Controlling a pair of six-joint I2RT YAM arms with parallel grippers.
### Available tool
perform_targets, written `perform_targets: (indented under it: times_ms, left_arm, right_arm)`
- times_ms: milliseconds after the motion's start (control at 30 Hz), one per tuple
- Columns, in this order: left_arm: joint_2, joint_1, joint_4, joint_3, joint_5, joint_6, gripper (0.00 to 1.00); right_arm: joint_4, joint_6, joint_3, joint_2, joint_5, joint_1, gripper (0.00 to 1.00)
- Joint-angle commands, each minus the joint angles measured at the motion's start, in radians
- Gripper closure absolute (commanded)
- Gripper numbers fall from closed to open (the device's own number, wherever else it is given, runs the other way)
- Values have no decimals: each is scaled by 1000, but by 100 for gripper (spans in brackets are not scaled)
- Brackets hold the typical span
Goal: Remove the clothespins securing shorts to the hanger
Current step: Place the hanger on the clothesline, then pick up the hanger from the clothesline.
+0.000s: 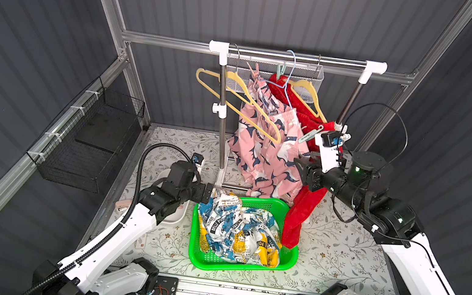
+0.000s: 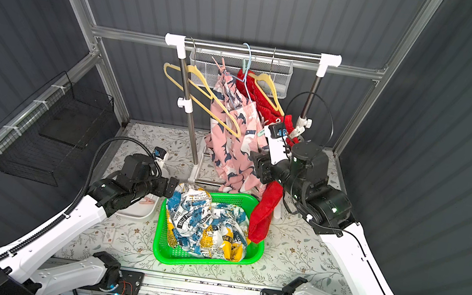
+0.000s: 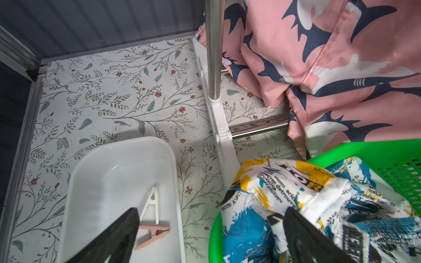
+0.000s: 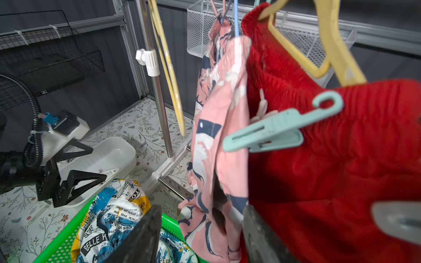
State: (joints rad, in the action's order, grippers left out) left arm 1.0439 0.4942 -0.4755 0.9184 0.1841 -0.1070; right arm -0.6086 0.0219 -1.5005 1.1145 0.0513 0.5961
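Pink bird-print shorts (image 1: pixel 263 146) and red shorts (image 1: pixel 303 210) hang from hangers on the rail (image 1: pixel 297 57). The white, yellow and blue shorts (image 1: pixel 241 229) lie in the green basket (image 1: pixel 287 259). A mint clothespin (image 4: pixel 273 129) is clipped on the edge of the pink shorts, just above my right gripper (image 4: pixel 200 230). That gripper is open, with pink fabric hanging beyond its jaws. A pink clothespin (image 1: pixel 254 71) and another mint one (image 1: pixel 279 70) sit high by the hanger hooks. My left gripper (image 3: pixel 209 227) is open over the gap between basket and white tray (image 3: pixel 123 145). The tray holds a white clothespin (image 3: pixel 151 202) and a pink one (image 3: pixel 152 234).
An empty yellow hanger (image 1: pixel 237 90) sticks out left of the pink shorts. The rack's steel post (image 1: pixel 222 127) and white foot (image 3: pixel 224 141) stand between the arms. A wire mesh basket (image 1: pixel 271 77) hangs behind the rail, and a black wire bin (image 1: pixel 90 144) lines the left wall.
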Motion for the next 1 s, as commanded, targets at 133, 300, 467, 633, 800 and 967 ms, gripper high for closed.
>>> perform_targets:
  times_ms: [133, 300, 467, 633, 800, 967]
  left_arm:
    - [1, 7, -10, -3, -2, 20, 0]
    - [0, 9, -10, -3, 3, 22, 0]
    - [5, 9, -12, -2, 2, 23, 0]
    - [7, 10, -10, -2, 1, 22, 0]
    - [6, 10, -11, -3, 2, 21, 0]
    - [8, 10, -12, -3, 1, 23, 0]
  right_arm:
    - [129, -37, 87, -26, -119, -71, 40]
    - [207, -18, 101, -11, -168, -94, 40]
    - [242, 1, 72, 44, -180, -107, 43]
    - [262, 1, 52, 82, -188, -110, 51]
    - [290, -4, 57, 97, -182, -110, 64]
    - [334, -10, 70, 84, -185, -111, 80]
